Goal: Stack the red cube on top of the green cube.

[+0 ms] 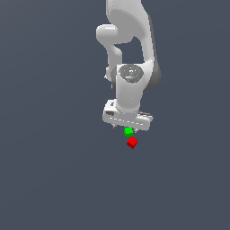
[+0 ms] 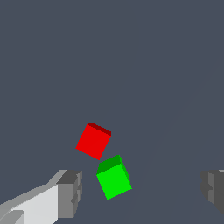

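The red cube (image 1: 132, 143) lies on the grey floor, just in front of and close to a corner of the green cube (image 1: 128, 131). Both sit apart, side by side, not stacked. In the wrist view the red cube (image 2: 93, 141) and the green cube (image 2: 113, 177) show close together, corner to corner. My gripper (image 1: 127, 129) hangs above them, right over the green cube. Its fingers (image 2: 70, 193) are spread wide and hold nothing; the green cube lies between them, nearer one finger. The fingertips are mostly hidden in the exterior view.
The white arm (image 1: 130, 49) rises behind the cubes. The plain dark grey floor (image 1: 54, 170) spreads all around with no other objects in view.
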`<state>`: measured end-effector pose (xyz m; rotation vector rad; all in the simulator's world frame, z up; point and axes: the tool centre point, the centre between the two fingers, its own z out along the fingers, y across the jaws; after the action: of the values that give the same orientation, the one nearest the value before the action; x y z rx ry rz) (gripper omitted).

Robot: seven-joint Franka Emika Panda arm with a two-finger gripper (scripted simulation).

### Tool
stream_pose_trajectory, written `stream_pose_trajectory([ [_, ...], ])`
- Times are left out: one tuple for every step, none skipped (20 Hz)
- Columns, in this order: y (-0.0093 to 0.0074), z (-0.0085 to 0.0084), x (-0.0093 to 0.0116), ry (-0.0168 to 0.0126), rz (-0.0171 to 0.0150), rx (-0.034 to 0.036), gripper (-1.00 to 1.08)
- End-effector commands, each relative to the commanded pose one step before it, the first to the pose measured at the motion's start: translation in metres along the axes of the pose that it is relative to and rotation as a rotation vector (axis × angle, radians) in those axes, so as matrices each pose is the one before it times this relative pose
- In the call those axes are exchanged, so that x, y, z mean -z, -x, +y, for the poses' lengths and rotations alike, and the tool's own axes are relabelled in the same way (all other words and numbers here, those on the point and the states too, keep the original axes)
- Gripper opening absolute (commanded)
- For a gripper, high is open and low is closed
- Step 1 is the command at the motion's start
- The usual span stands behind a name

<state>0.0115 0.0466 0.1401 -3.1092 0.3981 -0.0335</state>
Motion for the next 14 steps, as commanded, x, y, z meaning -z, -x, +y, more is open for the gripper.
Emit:
stream_pose_trajectory([
  [0.00142,-0.00619,-0.00904,0.00225,-0.00200,-0.05694,1.00],
  [0.00053,-0.00249,-0.00362,0.00084,-0.00084,-0.02277,1.00],
  [0.00053,-0.00250,-0.00364,0.00084,-0.00084,-0.02290,1.00],
  [0.00052,-0.00253,-0.00366,0.00084,-0.00085,-0.02304,1.00],
  [0.00051,-0.00255,-0.00369,0.00083,-0.00086,-0.02319,1.00],
  [0.00050,-0.00256,-0.00371,0.00083,-0.00088,-0.02336,1.00],
  [0.00050,-0.00259,-0.00374,0.00082,-0.00089,-0.02351,1.00],
  [0.00048,-0.00257,-0.00370,0.00080,-0.00089,-0.02324,1.00],
  [0.00045,-0.00246,-0.00353,0.00075,-0.00086,-0.02222,1.00],
  [0.00042,-0.00235,-0.00337,0.00070,-0.00083,-0.02117,1.00],
  [0.00038,-0.00224,-0.00319,0.00065,-0.00080,-0.02009,1.00],
  [0.00034,-0.00212,-0.00302,0.00060,-0.00078,-0.01901,1.00],
  [0.00032,-0.00201,-0.00284,0.00055,-0.00074,-0.01789,1.00],
  [0.00028,-0.00188,-0.00266,0.00050,-0.00071,-0.01678,1.00],
])
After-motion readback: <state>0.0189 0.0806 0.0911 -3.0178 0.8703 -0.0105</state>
